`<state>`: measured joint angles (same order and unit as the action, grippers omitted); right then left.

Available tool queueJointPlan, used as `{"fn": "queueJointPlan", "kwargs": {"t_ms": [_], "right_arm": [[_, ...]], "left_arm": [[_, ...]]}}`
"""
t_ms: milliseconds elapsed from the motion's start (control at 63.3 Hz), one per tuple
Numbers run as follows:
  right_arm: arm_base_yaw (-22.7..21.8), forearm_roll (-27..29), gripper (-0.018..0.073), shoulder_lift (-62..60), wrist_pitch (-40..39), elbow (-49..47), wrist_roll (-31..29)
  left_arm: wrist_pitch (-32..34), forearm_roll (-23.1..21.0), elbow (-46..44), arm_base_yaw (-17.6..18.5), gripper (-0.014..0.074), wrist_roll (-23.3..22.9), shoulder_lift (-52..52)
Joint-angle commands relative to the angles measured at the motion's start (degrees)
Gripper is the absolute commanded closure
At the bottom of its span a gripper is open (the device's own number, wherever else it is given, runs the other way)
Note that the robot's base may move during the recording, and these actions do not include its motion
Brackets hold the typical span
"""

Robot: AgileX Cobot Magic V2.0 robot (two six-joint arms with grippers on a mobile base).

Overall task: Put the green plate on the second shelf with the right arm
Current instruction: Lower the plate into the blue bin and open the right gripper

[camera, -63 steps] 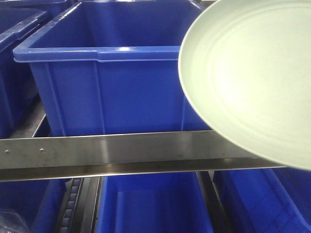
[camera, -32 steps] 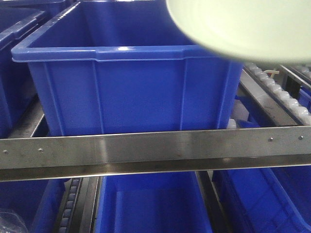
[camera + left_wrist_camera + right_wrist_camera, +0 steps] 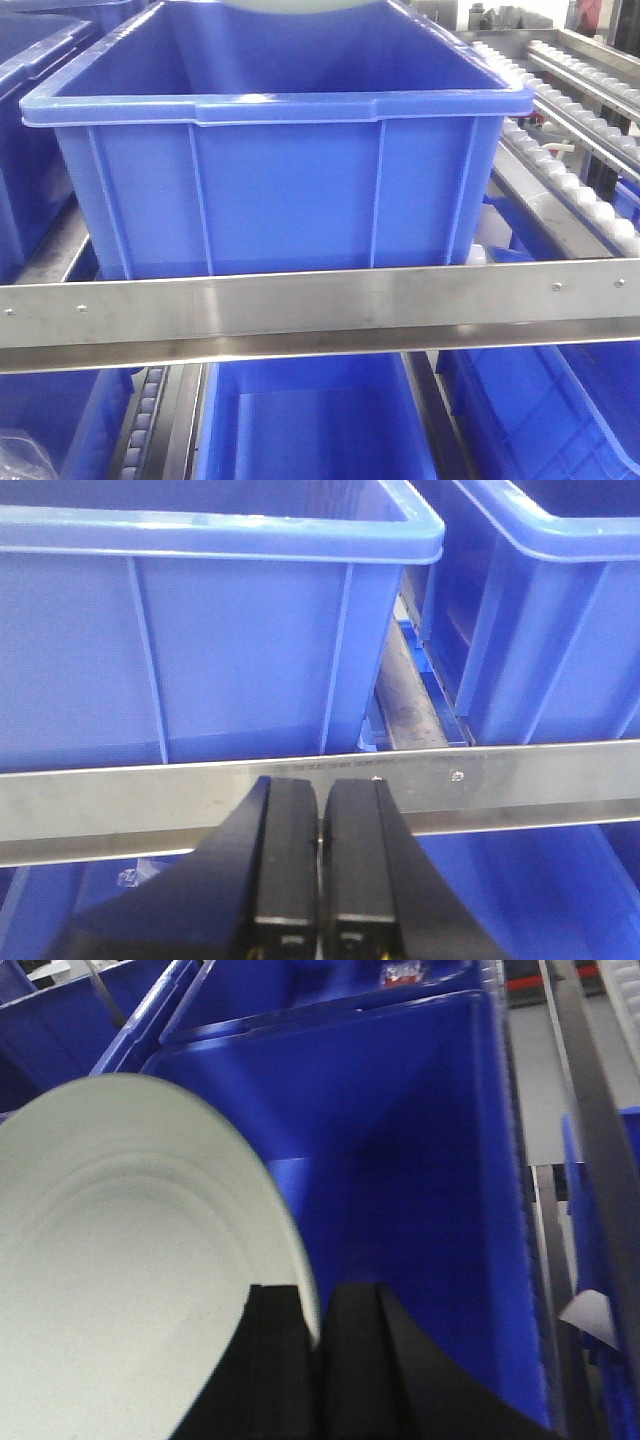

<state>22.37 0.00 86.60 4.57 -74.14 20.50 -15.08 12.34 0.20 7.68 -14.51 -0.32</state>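
The green plate (image 3: 120, 1270) is pale sage with faint rings. It fills the left of the right wrist view, held by its rim above a large blue bin (image 3: 400, 1160). My right gripper (image 3: 316, 1305) is shut on the plate's rim. In the front view only a sliver of the plate (image 3: 300, 6) shows at the top edge, over the same blue bin (image 3: 280, 170). My left gripper (image 3: 320, 825) is shut and empty, low in front of the steel shelf rail (image 3: 500, 780). The right gripper itself is out of the front view.
A steel shelf rail (image 3: 320, 310) crosses the front view below the bin. More blue bins (image 3: 320, 430) sit on the level beneath and to the left (image 3: 25, 120). Roller tracks (image 3: 570, 150) run at the right. Two blue bins (image 3: 200, 630) stand behind the left gripper.
The plate has moved up and leftward out of the front view, from the right side to a sliver at the top edge over the bin.
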Motion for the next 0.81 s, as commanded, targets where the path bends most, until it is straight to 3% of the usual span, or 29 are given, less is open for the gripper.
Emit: {"fn": "queueJointPlan", "kwargs": {"t_ms": [0, 221, 300, 395, 474, 711, 790], "right_arm": [[0.8, 0.0, 0.0505, 3.2, -4.2, -8.6, -0.1], [1.7, -1.2, 0.0485, 12.5, 0.6, -19.5, -0.1], [1.8, -2.8, 0.0407, 13.2, 0.2, -20.2, -0.1], [1.8, -6.0, 0.0243, 13.2, -0.9, -20.2, -0.1], [1.8, -7.8, 0.0176, 13.2, -0.9, -20.1, -0.1], [1.9, -8.6, 0.0183, 11.7, 2.7, -19.7, -0.1], [1.9, -8.6, 0.0238, 9.9, 4.5, -18.5, -0.1]], "left_arm": [[5.0, -0.1, 2.3, 0.1, 0.0472, -0.3, -1.3], [5.0, -0.1, 2.3, 0.1, 0.0472, -0.3, -1.3], [5.0, -0.1, 2.3, 0.1, 0.0472, -0.3, -1.3], [5.0, -0.1, 2.3, 0.1, 0.0472, -0.3, -1.3], [5.0, -0.1, 2.3, 0.1, 0.0472, -0.3, -1.3], [5.0, -0.1, 2.3, 0.1, 0.0472, -0.3, -1.3], [5.0, -0.1, 2.3, 0.1, 0.0472, -0.3, -1.3]]}}
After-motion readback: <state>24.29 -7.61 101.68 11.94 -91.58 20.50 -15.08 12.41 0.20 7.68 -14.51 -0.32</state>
